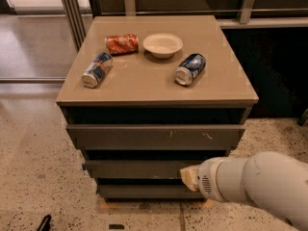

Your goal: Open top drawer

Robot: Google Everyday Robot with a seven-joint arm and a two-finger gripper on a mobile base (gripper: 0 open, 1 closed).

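The top drawer (144,136) is the wide dark grey-brown front panel just under the tan cabinet top (144,88); it has small pale scratch marks on its right half and a dark gap above it. My gripper (189,177) is the pale tip of the white arm (255,184) coming in from the lower right. It is below the top drawer, in front of the right part of the second, slimmer drawer front (130,169). It is not touching the top drawer.
On the cabinet top lie a crushed red can (122,44), a cream bowl (162,44), a blue can (190,69) and a blue-silver can (97,70). A third slim drawer front (144,191) sits lowest. Speckled floor surrounds the cabinet; a dark unit stands at the right.
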